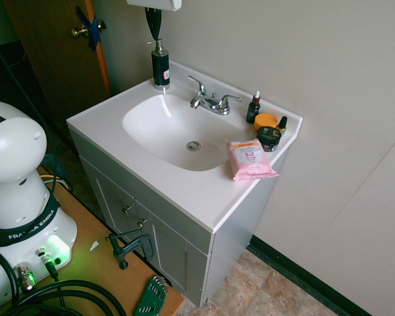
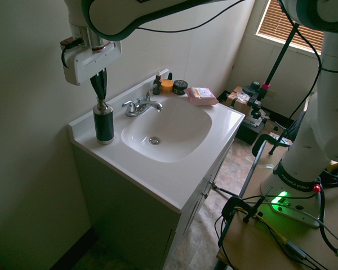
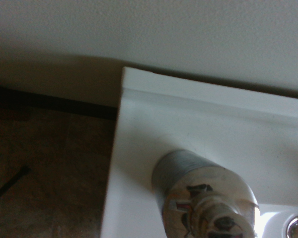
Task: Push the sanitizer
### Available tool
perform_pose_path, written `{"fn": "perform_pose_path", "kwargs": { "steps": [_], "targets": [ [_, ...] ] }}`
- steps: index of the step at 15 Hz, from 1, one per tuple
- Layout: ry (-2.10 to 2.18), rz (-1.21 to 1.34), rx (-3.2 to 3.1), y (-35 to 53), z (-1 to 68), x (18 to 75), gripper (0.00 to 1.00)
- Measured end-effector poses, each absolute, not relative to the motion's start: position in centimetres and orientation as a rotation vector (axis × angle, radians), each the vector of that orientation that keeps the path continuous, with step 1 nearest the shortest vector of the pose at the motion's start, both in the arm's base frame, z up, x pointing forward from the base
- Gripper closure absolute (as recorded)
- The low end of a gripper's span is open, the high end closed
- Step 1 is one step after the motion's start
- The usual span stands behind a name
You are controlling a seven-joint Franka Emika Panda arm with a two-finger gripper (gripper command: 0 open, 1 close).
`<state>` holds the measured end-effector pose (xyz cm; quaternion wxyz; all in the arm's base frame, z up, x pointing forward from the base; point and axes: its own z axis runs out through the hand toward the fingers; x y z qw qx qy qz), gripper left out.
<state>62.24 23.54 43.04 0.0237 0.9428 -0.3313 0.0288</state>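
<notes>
On the back corner of the vanity top (image 1: 184,191), beside the wall, the sanitizer (image 1: 160,64) stands upright, long axis vertical, pump head on top. Basin and faucet (image 1: 210,102) sit just beside it, toward the middle of the counter.

Gripper (image 2: 101,87) hangs directly above the bottle, pointing straight down, fingers pressed together into one narrow dark wedge, holding nothing. Fingertips sit right at the pump head; contact or a hair's gap, can't tell from either exterior view. So the bottle lies straight below the hand, axis in line with the fingers. Judgement: a push here means pressing down on the pump, or dropping alongside and shoving sideways; only one arm, so no choice of hand.

Wrist view shows the pump head (image 3: 208,208) from above, blurred, cut off at the frame edge, bottle body foreshortened. First exterior view crops the gripper's upper part at the top edge. Far-corner clutter, a dropper bottle (image 1: 253,108), jars, pink wipes pack (image 1: 249,159), is well apart and irrelevant.
</notes>
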Motion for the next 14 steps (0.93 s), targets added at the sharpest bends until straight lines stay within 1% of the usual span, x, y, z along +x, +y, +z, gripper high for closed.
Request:
{"fn": "perform_pose_path", "kwargs": {
  "steps": [1, 3, 6, 10, 14],
  "targets": [
    [-1.05, 0.102, 2.938, 23.4, 43.9, 62.3, 0.0],
    [-1.124, 0.13, 2.982, 21.5, 47.6, 62.1, 0.0],
    [-1.192, 0.161, 2.998, 15.7, 52.2, 58.8, 0.0],
    [-1.2, 0.116, 2.967, 8.6, 51.0, 54.0, 0.0],
    [-1.173, 0.083, 2.952, 4.9, 47.6, 48.3, 0.0]
  ]
}}
